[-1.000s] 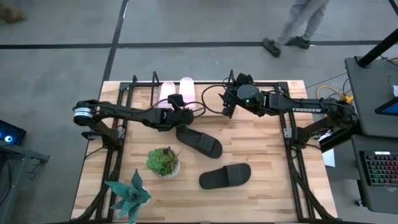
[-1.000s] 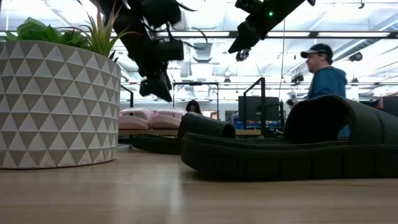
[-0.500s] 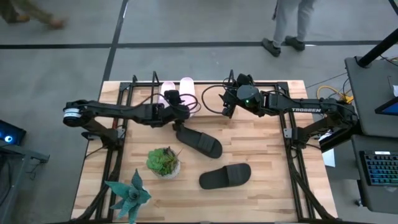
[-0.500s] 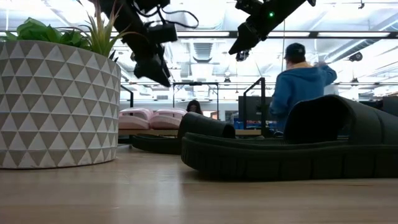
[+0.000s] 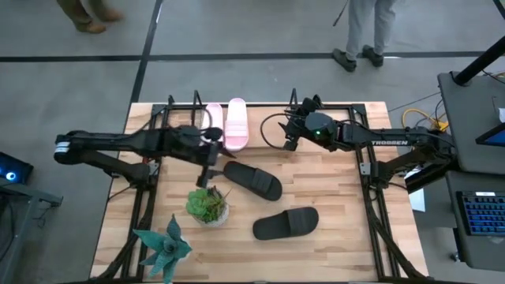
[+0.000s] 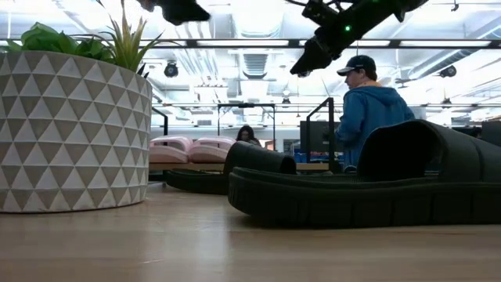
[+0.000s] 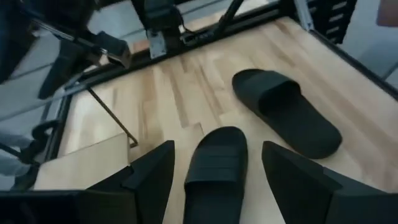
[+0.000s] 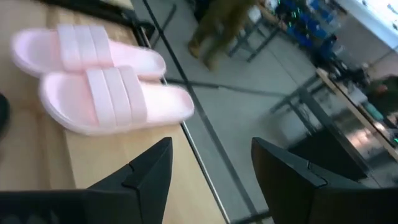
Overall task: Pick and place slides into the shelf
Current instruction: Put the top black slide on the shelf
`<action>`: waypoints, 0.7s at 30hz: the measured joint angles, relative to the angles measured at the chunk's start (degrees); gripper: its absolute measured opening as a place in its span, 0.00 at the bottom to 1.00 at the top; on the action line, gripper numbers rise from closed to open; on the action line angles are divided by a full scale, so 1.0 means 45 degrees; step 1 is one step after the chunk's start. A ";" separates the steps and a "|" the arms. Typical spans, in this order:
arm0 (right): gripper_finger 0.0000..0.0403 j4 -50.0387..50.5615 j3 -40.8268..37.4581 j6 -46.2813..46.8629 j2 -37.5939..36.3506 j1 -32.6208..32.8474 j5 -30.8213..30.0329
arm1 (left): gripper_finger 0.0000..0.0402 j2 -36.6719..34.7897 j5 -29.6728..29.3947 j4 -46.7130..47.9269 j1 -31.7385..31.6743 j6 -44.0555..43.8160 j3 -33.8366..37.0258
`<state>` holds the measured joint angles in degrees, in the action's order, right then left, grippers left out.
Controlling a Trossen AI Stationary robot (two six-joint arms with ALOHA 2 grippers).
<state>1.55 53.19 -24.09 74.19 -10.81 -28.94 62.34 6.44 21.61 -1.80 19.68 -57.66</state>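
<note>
Two slides (image 5: 227, 125) lie side by side on the shelf (image 5: 183, 110) at the far edge of the surface (image 5: 339, 237). Another slide (image 5: 252, 180) lies near the middle, a fourth (image 5: 286, 223) nearer the front and to its right. Two potted plants (image 5: 207, 205) stand at front left. The left hand (image 5: 207, 168) hangs just left of the middle slide; the right hand (image 5: 289, 136) hangs right of the shelf's pair.

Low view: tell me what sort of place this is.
Probably an open robotics lab or workshop: bright ceiling light strips, monitors on desks behind the wooden table, and a person in a cap standing nearby.
</note>
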 joint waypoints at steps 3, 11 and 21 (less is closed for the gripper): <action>0.50 -0.0358 -0.0541 -0.0384 -0.0624 0.0006 0.1222 | 0.56 -0.0740 -0.0745 0.0291 0.0336 -0.0128 0.0108; 0.44 -0.1452 -0.2259 -0.0919 -0.2770 0.0501 0.4665 | 0.56 -0.2495 -0.3071 0.0049 0.0912 -0.0810 0.1362; 0.39 -0.0876 -0.3439 -0.0691 -0.4598 0.3294 0.4572 | 0.56 -0.3772 -0.3201 -0.0112 0.1000 -0.1322 0.2672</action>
<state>-2.39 37.72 -27.20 53.50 4.01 -8.36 45.37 -7.97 21.10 2.70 13.73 -45.63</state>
